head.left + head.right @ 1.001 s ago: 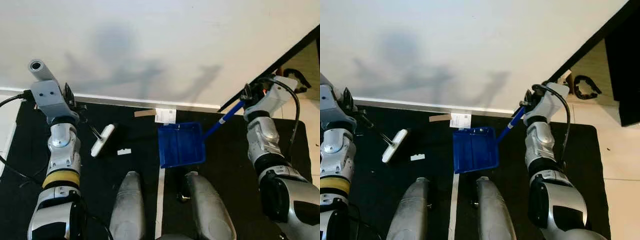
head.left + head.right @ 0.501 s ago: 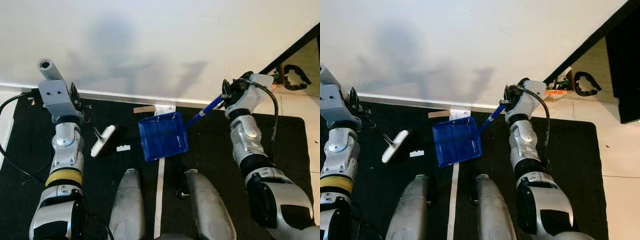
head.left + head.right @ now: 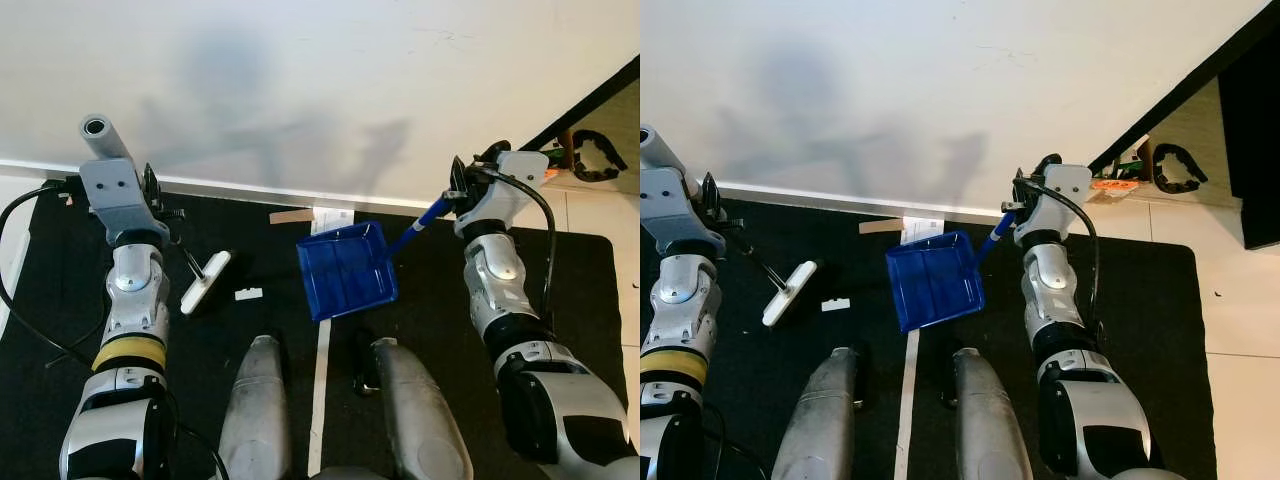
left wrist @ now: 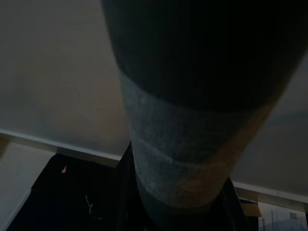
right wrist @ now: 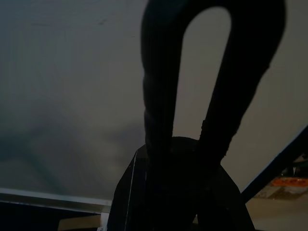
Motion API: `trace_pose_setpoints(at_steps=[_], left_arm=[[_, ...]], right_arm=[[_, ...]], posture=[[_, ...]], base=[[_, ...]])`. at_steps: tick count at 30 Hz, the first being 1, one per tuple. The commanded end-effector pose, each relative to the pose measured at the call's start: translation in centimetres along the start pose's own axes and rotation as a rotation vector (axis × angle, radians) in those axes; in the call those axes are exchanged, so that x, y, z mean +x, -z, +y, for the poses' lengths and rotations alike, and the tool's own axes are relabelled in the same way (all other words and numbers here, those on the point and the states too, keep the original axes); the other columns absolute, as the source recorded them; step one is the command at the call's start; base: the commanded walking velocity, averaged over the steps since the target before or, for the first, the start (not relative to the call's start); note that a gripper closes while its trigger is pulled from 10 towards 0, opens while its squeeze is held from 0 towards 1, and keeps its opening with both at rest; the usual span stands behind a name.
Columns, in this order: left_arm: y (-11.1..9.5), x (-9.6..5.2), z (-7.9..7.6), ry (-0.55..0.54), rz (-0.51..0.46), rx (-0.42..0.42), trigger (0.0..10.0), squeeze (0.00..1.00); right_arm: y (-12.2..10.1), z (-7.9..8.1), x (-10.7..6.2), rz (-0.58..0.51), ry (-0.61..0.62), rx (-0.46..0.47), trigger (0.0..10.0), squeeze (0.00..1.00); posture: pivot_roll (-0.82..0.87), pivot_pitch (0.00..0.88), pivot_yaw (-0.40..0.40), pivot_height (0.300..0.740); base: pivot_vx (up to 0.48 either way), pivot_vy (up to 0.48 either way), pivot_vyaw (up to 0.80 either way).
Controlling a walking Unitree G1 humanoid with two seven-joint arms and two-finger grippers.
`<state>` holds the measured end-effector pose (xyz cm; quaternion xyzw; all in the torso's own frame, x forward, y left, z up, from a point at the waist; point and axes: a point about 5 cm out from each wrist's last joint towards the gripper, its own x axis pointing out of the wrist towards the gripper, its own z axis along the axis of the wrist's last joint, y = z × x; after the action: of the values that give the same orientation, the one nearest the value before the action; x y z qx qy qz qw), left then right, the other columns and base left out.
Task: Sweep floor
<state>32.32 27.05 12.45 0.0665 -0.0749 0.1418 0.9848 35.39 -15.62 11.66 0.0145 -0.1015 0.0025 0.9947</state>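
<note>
My right gripper (image 3: 452, 195) is closed on the handle of the blue dustpan (image 3: 346, 270), which rests well below its fingers on the black mat (image 3: 580, 275). My left gripper (image 3: 152, 203) clamps the brush (image 3: 205, 281) handle. Paper scraps (image 3: 247, 294) lie between brush and pan — sweeping looks barely begun.
</note>
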Motion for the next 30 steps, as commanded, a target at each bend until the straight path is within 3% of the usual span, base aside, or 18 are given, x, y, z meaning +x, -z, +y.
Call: trace_pose_setpoints(at_steps=[1, 7, 10, 14, 22, 25, 26, 29, 30], left_arm=[[1.2, -0.7, -0.2, 0.013, 0.041, 0.007, 10.0, 0.00], [1.7, -0.8, -0.5, -0.004, 0.069, 0.007, 10.0, 0.00], [2.2, -1.2, -2.0, -0.005, 0.095, -0.016, 10.0, 0.00], [2.4, -1.4, -2.8, 0.005, 0.104, -0.023, 10.0, 0.00], [3.1, -2.3, -6.2, -0.082, 0.171, -0.112, 10.0, 0.00], [3.0, -2.6, -8.7, -0.126, 0.204, -0.225, 10.0, 0.00], [3.0, -2.6, -8.7, -0.126, 0.204, -0.225, 10.0, 0.00], [1.4, -2.3, -13.3, -0.113, 0.219, -0.412, 10.0, 0.00], [1.4, -2.3, -13.3, -0.113, 0.219, -0.412, 10.0, 0.00]], right_arm=[[0.8, 0.1, -0.7, 0.020, -0.008, -0.047, 10.0, 0.00], [1.5, 2.2, -1.1, 0.044, -0.072, -0.113, 10.0, 0.00], [2.3, 3.7, -1.9, 0.057, -0.130, -0.163, 10.0, 0.00], [2.6, 3.9, -2.3, 0.066, -0.129, -0.169, 10.0, 0.00], [3.6, 2.4, -3.0, 0.119, -0.034, -0.175, 10.0, 0.00], [3.7, 1.2, -2.9, 0.132, 0.025, -0.170, 10.0, 0.00], [3.7, 1.2, -2.9, 0.132, 0.025, -0.170, 10.0, 0.00], [3.6, -0.4, -2.8, 0.145, 0.097, -0.150, 10.0, 0.00], [3.6, -0.4, -2.8, 0.145, 0.097, -0.150, 10.0, 0.00]], posture=[[0.06, 0.377, -0.075, 0.740], [0.05, 0.380, -0.079, 0.740], [0.05, 0.389, -0.080, 0.740], [0.05, 0.394, -0.077, 0.740], [0.06, 0.403, -0.061, 0.740], [0.06, 0.407, -0.058, 0.740], [0.06, 0.407, -0.058, 0.740], [0.05, 0.414, -0.051, 0.740], [0.05, 0.414, -0.051, 0.740]], base=[[0.000, 0.000, 0.00], [0.000, 0.000, 0.00], [0.000, 0.000, 0.00], [0.000, 0.000, 0.00], [0.000, 0.000, 0.00], [0.000, 0.000, 0.00], [0.000, 0.000, 0.00], [0.000, 0.000, 0.00], [0.000, 0.000, 0.00]])
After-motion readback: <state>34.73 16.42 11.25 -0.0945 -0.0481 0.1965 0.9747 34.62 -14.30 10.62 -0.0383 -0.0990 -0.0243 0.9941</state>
